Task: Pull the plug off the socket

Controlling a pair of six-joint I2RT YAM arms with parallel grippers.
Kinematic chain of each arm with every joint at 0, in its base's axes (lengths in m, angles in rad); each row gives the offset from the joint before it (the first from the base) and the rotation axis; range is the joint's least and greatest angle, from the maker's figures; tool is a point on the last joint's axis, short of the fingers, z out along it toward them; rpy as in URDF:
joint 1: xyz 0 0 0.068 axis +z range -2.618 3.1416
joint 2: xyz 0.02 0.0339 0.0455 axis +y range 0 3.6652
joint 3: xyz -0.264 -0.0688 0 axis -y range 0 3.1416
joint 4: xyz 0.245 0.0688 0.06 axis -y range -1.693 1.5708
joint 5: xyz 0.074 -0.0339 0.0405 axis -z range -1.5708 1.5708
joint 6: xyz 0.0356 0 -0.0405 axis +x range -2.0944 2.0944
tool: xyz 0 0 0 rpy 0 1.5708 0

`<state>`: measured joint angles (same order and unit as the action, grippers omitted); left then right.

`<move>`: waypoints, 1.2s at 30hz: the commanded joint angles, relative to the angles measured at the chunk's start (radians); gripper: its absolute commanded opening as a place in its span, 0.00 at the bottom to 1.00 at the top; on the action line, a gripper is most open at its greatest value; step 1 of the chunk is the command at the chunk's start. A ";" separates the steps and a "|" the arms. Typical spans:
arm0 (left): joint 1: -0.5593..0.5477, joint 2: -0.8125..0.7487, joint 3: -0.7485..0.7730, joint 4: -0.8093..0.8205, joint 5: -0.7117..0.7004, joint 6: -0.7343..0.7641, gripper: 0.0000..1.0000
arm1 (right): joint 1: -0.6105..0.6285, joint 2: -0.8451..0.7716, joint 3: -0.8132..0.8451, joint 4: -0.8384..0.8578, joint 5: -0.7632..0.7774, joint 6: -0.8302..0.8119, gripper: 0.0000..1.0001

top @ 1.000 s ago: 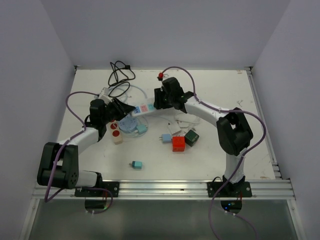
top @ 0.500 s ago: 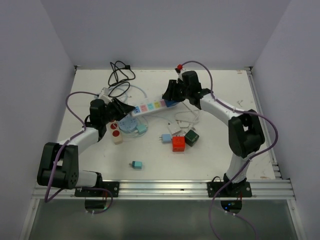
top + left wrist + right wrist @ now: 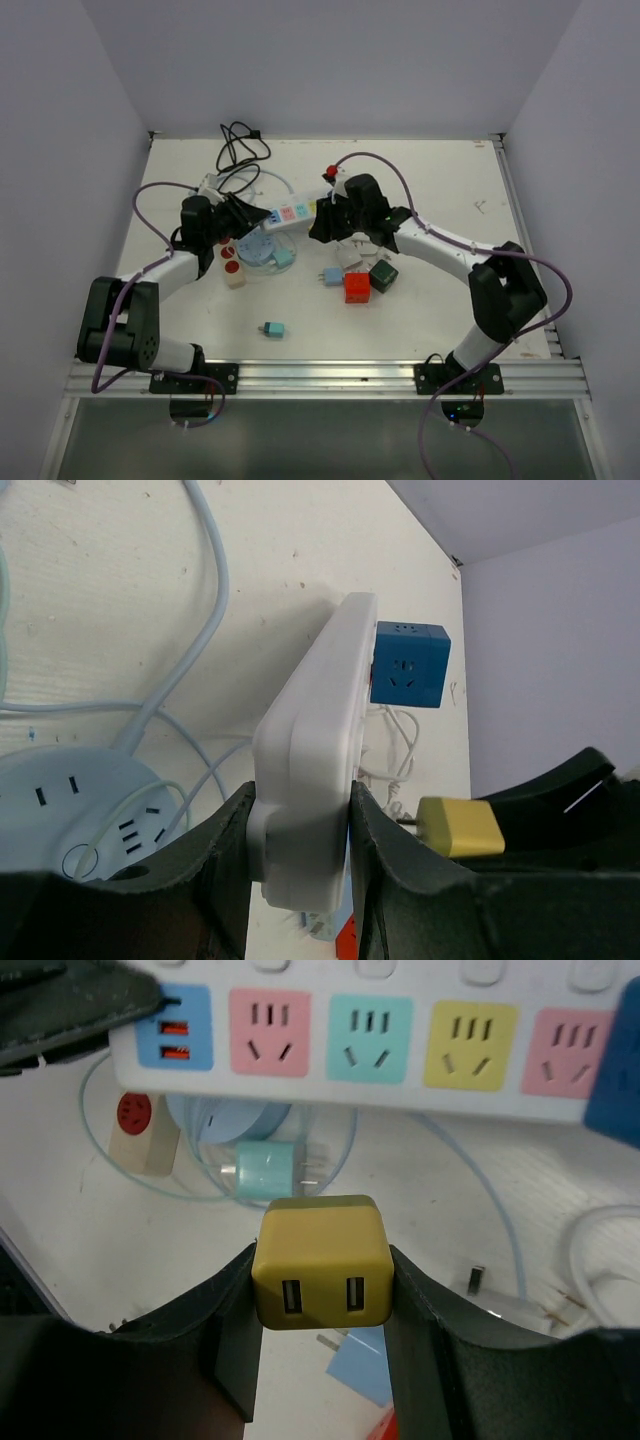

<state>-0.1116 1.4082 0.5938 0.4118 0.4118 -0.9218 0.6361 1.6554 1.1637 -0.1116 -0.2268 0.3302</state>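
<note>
A white power strip (image 3: 285, 216) with coloured sockets is held up above the middle of the table. My left gripper (image 3: 243, 213) is shut on its left end, which shows edge-on in the left wrist view (image 3: 305, 770) between the fingers. My right gripper (image 3: 322, 228) is shut on a yellow USB plug (image 3: 320, 1272) and holds it clear of the strip (image 3: 400, 1040), just in front of its socket face. The plug's prongs are out of the sockets; it also shows in the left wrist view (image 3: 458, 827). A blue cube adapter (image 3: 410, 665) stays plugged into the strip.
A round pale-blue socket hub (image 3: 258, 250), a teal plug (image 3: 284, 258) and a beige adapter with red spots (image 3: 232, 265) lie below the strip. A red cube (image 3: 357, 287), dark green cube (image 3: 383, 275), blue plug (image 3: 332, 275) and loose teal plug (image 3: 273, 329) lie nearer. Black cable (image 3: 240, 145) at the back.
My right gripper was at the strip, swung up and right, and now holds the yellow plug just in front of the strip. The left gripper has kept its hold.
</note>
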 commanded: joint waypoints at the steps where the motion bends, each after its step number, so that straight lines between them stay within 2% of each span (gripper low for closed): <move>1: 0.010 0.037 0.029 -0.054 -0.088 0.055 0.00 | 0.034 0.003 -0.035 0.069 0.001 -0.011 0.06; 6: -0.002 0.017 0.037 -0.064 -0.088 0.063 0.00 | 0.069 0.069 -0.015 0.089 0.006 0.007 0.11; 9: -0.002 0.003 0.037 -0.077 -0.094 0.077 0.00 | 0.086 0.096 -0.004 0.089 0.014 0.012 0.33; 10: -0.002 -0.002 0.034 -0.079 -0.094 0.078 0.00 | 0.089 0.099 -0.004 0.092 0.012 0.015 0.46; 13: -0.002 -0.006 0.031 -0.082 -0.096 0.078 0.00 | 0.091 0.101 -0.007 0.096 0.023 0.024 0.60; 18: -0.002 0.002 0.031 -0.074 -0.085 0.077 0.00 | 0.091 0.064 0.033 0.040 0.059 0.010 0.74; 21: -0.002 -0.003 0.031 -0.076 -0.084 0.078 0.00 | 0.088 0.038 0.054 0.000 0.116 -0.005 0.93; 24: -0.002 -0.012 0.027 -0.082 -0.085 0.084 0.00 | 0.071 -0.012 0.064 -0.043 0.223 -0.013 0.98; 29: -0.002 -0.023 0.029 -0.090 -0.082 0.090 0.00 | -0.105 -0.100 0.033 -0.011 0.238 0.050 0.99; 32: -0.002 -0.023 0.029 -0.088 -0.074 0.093 0.00 | -0.183 -0.076 0.057 -0.025 0.230 0.018 0.99; 36: -0.002 -0.022 0.029 -0.090 -0.076 0.103 0.00 | -0.210 0.018 0.152 -0.056 0.187 -0.025 0.99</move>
<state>-0.1146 1.3960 0.6155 0.3851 0.4110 -0.9031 0.4080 1.6112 1.2407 -0.1455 -0.0189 0.3454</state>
